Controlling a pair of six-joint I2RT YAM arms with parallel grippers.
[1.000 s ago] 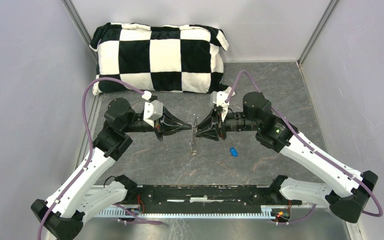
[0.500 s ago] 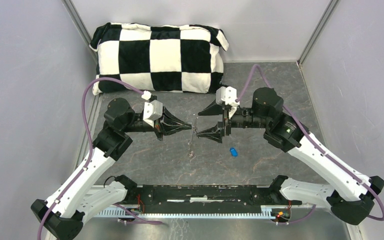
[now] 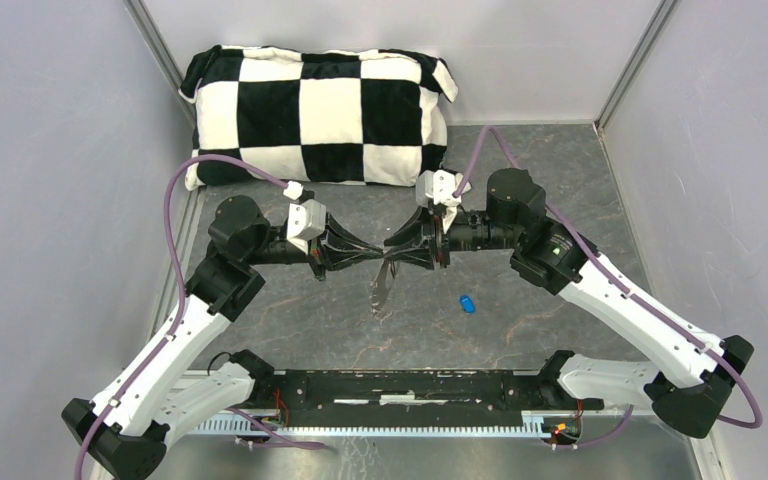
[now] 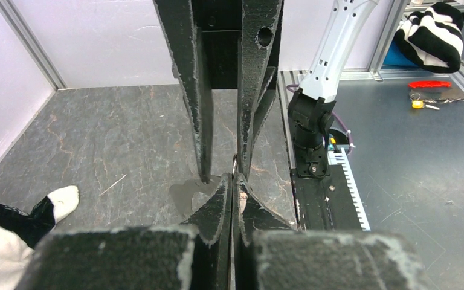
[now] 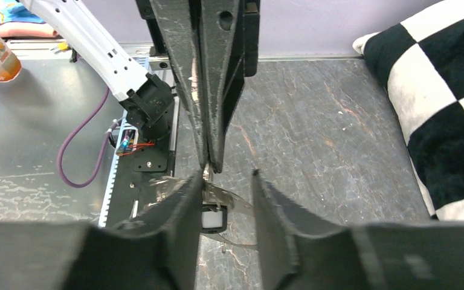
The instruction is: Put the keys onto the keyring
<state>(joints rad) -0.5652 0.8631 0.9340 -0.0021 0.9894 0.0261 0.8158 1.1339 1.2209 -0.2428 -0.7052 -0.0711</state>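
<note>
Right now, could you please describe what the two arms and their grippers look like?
Both the left arm and right arm have white links joined by black joints, each trailed by a purple cable. A white camera mount sits at each wrist. The left gripper and right gripper are black, with long tapered fingers scuffed pale along the edges.

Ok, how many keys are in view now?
2. The blue key lies on the table, right of the keyring in the left gripper. The black key sits between the right gripper's fingers.
</note>
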